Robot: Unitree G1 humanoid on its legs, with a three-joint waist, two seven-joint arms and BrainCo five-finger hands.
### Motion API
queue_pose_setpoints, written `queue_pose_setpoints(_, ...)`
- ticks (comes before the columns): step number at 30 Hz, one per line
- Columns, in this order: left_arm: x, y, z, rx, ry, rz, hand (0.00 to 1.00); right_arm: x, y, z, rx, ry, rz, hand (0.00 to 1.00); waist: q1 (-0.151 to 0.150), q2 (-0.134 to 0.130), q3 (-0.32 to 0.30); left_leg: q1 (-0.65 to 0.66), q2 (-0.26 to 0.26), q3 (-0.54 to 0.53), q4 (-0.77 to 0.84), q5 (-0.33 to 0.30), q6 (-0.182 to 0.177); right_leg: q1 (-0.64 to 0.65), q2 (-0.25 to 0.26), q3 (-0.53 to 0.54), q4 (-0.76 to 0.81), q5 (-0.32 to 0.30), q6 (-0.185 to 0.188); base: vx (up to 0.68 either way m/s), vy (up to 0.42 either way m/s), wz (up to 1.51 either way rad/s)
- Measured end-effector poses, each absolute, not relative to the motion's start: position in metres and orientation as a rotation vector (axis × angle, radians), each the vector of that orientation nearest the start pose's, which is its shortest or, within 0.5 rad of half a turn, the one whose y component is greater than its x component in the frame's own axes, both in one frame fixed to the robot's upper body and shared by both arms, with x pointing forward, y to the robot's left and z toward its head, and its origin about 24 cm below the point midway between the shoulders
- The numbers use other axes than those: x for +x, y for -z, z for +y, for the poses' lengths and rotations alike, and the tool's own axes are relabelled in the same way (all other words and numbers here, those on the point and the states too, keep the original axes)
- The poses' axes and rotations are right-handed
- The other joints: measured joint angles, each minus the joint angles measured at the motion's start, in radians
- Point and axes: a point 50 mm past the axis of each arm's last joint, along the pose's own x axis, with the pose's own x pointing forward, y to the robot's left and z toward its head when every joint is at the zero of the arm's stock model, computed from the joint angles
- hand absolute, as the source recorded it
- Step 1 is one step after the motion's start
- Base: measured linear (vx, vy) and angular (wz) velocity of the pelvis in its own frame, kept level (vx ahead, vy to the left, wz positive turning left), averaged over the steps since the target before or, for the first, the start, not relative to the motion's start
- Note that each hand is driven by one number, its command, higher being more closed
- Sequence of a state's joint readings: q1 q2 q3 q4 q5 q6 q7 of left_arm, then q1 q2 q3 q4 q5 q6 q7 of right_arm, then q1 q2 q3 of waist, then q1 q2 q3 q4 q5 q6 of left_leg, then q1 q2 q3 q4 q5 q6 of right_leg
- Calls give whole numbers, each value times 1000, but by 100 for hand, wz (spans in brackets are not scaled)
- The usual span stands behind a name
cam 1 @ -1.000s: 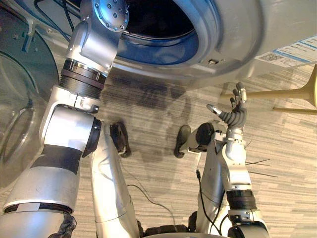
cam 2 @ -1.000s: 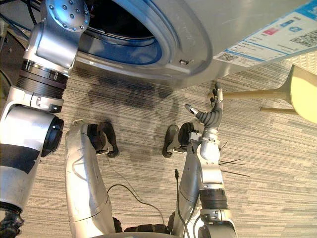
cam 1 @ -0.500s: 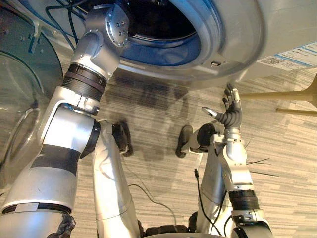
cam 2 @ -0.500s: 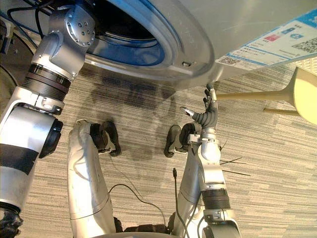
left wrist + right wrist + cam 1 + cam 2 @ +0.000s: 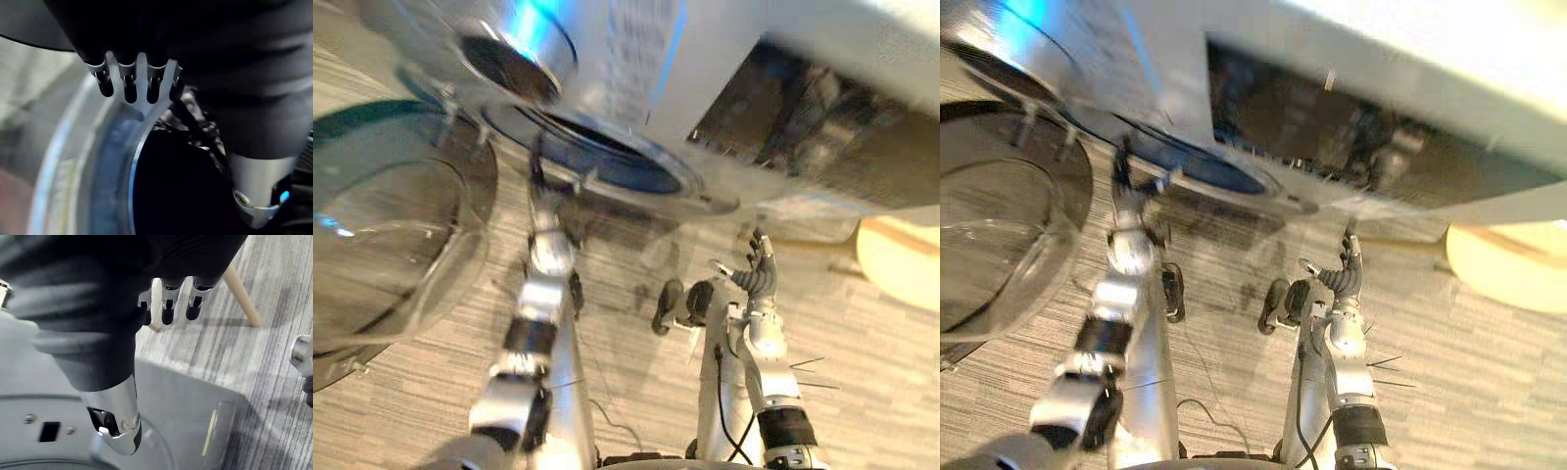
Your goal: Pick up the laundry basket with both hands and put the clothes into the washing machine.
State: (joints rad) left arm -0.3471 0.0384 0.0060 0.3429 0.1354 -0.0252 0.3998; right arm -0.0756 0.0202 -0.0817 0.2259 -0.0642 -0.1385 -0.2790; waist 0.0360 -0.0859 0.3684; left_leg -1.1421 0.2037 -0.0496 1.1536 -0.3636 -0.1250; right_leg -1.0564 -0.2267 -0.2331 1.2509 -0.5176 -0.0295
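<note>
The washing machine [image 5: 636, 59] stands in front of me, its round drum opening [image 5: 607, 164] dark inside. Its glass door [image 5: 391, 245] is swung wide to the left. My left arm reaches up to the opening's lower rim, and my left hand [image 5: 540, 174] is open there with nothing in it. In the left wrist view its straight fingers [image 5: 137, 85] sit just off the blue-grey drum rim [image 5: 132, 147]. My right hand [image 5: 756, 276] is raised below the machine's front, open and empty, fingers [image 5: 167, 308] pointing up.
A pale wooden seat [image 5: 901, 259] with a slanted leg [image 5: 242, 298] stands on the striped grey floor [image 5: 862, 352] to the right of the machine. The open door takes up the room on the left.
The camera has swung upward, so the whole picture shifted. My left hand, earlier hidden inside the drum, now shows at the opening's rim. My right hand stays raised and open.
</note>
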Motion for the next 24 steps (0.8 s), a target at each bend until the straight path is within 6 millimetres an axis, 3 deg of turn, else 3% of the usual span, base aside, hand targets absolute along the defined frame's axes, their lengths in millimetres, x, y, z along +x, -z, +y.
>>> queue_pose_setpoints(2, 293, -29, 153, 142, -295, 54, 0, 253, -6, -174, -64, 331, 82, 0, 6, 3, -24, 123, -11, 2, -138, 45, -10, 126, 3, -34, -116, 23, 0, 126, -95, 32)
queue_pose_setpoints(6, 264, 7, 162, 134, -272, 184, 0, 240, 16, -176, -95, 310, 193, 0, 9, 11, -45, 327, -13, 19, -340, 108, -17, 326, 20, -72, -301, 78, 7, 106, -42, 14)
queue_pose_setpoints(10, 233, 49, 170, 121, -264, 369, 0, 220, 51, -181, -125, 293, 364, 0, 11, 27, -100, 545, -14, 65, -552, 169, -5, 528, 47, -85, -516, 154, 28, 105, 34, -5)
queue_pose_setpoints(11, 217, 69, 174, 108, -268, 468, 0, 209, 66, -181, -127, 288, 444, 0, 11, 29, -131, 640, -15, 93, -638, 192, 1, 611, 56, -82, -601, 183, 41, 116, 58, -15)
queue_pose_setpoints(15, 179, 111, 178, 128, -226, 695, 0, 179, 100, -187, -121, 289, 629, 0, 8, 56, -238, 824, -26, 156, -847, 261, 5, 765, 83, -68, -813, 265, 66, 145, 71, -19)
queue_pose_setpoints(19, 158, 130, 184, 209, -157, 823, 0, 157, 126, -205, -149, 310, 801, 0, 1, 97, -282, 994, -45, 193, -1072, 350, 12, 896, 113, -50, -1006, 357, 82, 130, 60, -20)
queue_pose_setpoints(24, 142, 138, 198, 260, -145, 888, 0, 150, 130, -216, -150, 334, 847, 0, -23, 99, -289, 1102, -58, 242, -1120, 351, 12, 994, 128, -2, -1106, 404, 95, 46, 58, -33)
